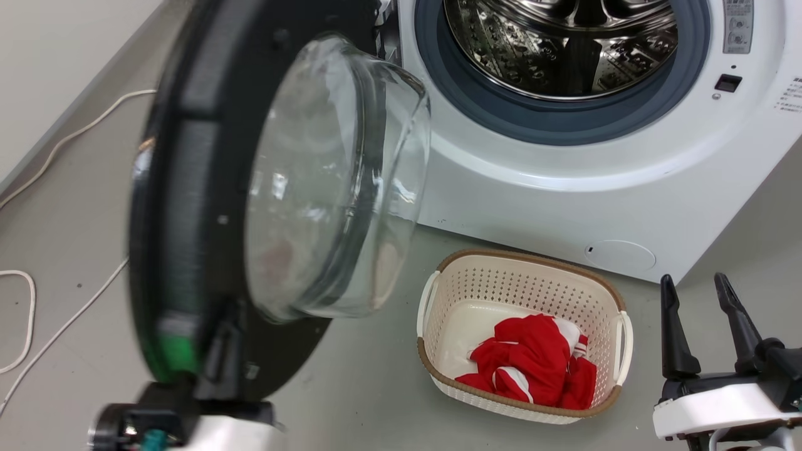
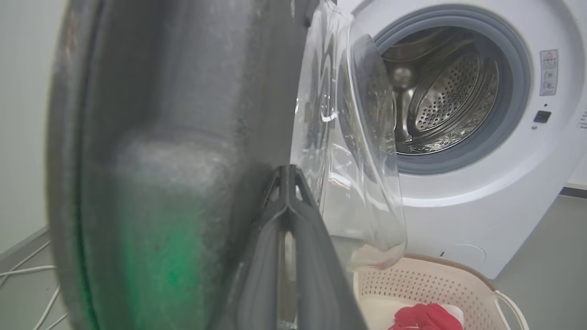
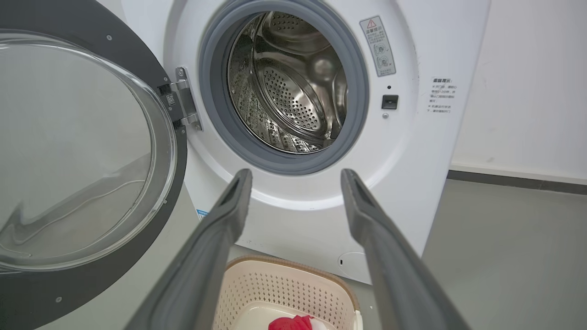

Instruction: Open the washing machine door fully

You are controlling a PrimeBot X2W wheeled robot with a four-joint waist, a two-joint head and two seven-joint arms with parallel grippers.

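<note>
Black and glossy, door (image 1: 188, 188) standing wide open, well clear of the white washing machine (image 1: 564, 200), hung on a metal hinge (image 3: 185, 98) at the left of the round opening. Clear glass bowl (image 1: 326, 188) bulging from its inner face, turned toward the right in the head view. Behind it, steel drum (image 1: 564, 44) in plain sight, ringed by a grey-blue rubber seal (image 1: 551, 125). Left gripper (image 2: 286, 172) low on the door's inner face, just beside the bowl, its two dark fingers pressed together at the tips with nothing between them. Touching the door or merely close against it: cannot tell. Green glow (image 1: 175, 351) on the door's rim right next to it. Right gripper (image 1: 693, 282) at the lower right, well apart from the door, fingers spread wide, holding nothing, pointing toward the machine's front. On the grey floor (image 1: 376, 388) before the machine, cream perforated basket (image 1: 501, 288) with a brown rim, red-and-white cloth (image 1: 532, 363) bunched inside. White cables (image 1: 62, 138) trailing over the floor at the left, near the wall.
</note>
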